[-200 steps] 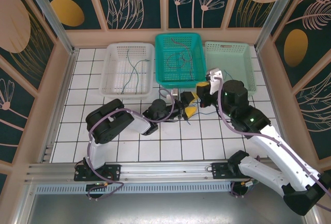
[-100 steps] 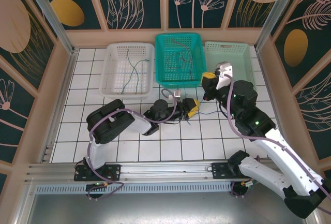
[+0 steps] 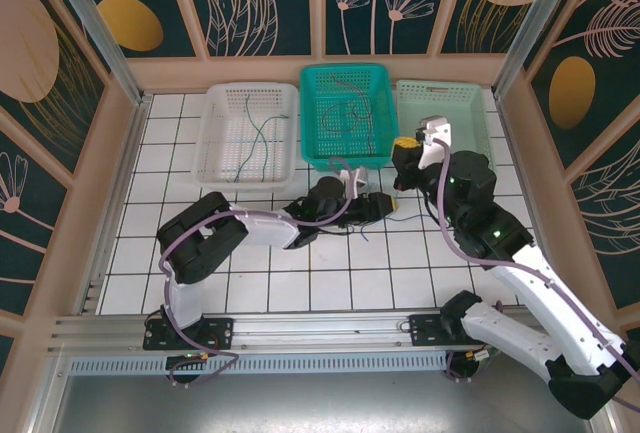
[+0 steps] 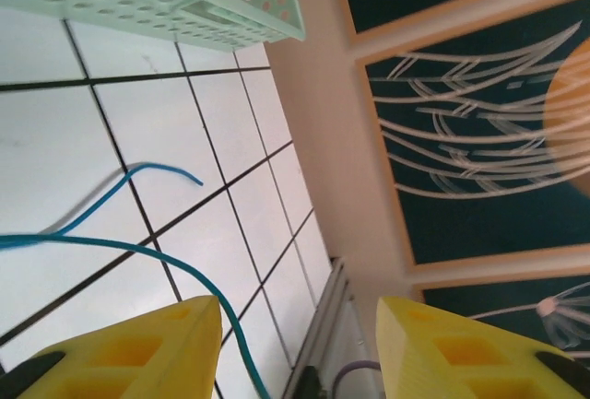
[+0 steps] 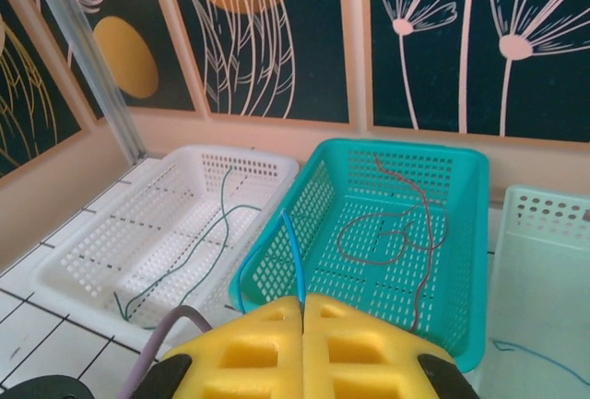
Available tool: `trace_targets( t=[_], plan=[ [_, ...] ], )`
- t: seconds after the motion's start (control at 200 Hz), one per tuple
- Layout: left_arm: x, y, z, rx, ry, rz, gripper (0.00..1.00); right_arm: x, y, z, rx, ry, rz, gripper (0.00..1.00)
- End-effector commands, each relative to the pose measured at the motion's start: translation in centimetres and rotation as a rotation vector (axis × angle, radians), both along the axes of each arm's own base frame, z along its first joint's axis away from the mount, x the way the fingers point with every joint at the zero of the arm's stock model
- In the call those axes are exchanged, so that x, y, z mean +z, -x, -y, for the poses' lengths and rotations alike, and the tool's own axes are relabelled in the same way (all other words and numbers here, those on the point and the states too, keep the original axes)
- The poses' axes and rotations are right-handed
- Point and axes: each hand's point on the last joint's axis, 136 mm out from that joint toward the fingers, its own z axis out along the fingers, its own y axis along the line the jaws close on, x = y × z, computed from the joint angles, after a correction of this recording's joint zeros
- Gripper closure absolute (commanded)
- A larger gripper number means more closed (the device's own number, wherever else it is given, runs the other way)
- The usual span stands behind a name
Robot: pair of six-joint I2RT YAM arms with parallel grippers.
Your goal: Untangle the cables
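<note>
Clerk: Largest entry first?

Checker: Tiled surface (image 3: 340,275), white. It carries three baskets in a row across the upper middle of the top view: white basket (image 3: 246,179) at left, teal basket (image 3: 345,69) in the centre, pale green basket (image 3: 470,113) at right.

Clerk: End effectors?

Checker: Left end effector (image 4: 300,307) is low over the tiles at centre frame, with its yellow fingers (image 4: 138,344) standing apart and nothing pinched. Right end effector (image 5: 303,299) is up by the teal basket's near right corner, pads pressed together on the blue cable (image 5: 293,252).

Clerk: Cables?

Checker: Blue cable rises from the right pads. In the left wrist view it crosses the tiles and passes between the left fingers. Red cable (image 5: 422,261) is looped inside the teal basket. Green cable (image 5: 224,196) is inside the white basket.
</note>
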Motion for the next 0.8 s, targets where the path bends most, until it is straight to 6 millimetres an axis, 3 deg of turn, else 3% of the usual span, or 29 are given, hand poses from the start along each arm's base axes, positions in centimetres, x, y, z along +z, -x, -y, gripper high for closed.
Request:
trace_targets(
  t=[0.0,0.165,0.305,0.46,0.535,0.55,0.591,0.796],
  plan=[
    [-0.4,1.5,1.1,-0.102,-0.108,0.107,0.52,1.0,-0.8,1.1,-0.075,-0.022,0.031,1.00],
    [-2.0,1.5,-0.3,-0.060,-0.161,0.104,0.47,4.4,-0.3,3.8,-0.178,-0.042,0.113,1.00],
    [-1.6,0.8,-1.9,-0.005,-0.222,0.161,0.39,7.7,1.1,6.3,-0.243,-0.070,0.206,1.00],
    [1.0,-0.8,-3.6,0.083,-0.304,0.297,0.26,7.7,0.4,8.2,-0.348,0.012,0.228,1.00],
    [1.1,-1.4,-4.8,0.121,-0.373,0.345,0.18,8.4,0.1,9.0,-0.388,0.026,0.267,1.00],
    [2.3,-1.5,-5.1,0.136,-0.364,0.366,0.16,8.6,0.1,9.1,-0.388,0.023,0.276,1.00],
    [2.5,-1.6,-5.7,0.154,-0.384,0.385,0.13,9.0,0.1,8.9,-0.384,0.025,0.297,1.00],
    [2.8,-2.2,-7.8,0.228,-0.430,0.422,0.04,8.6,-3.8,12.1,-0.483,0.072,0.329,1.00]
  ],
)
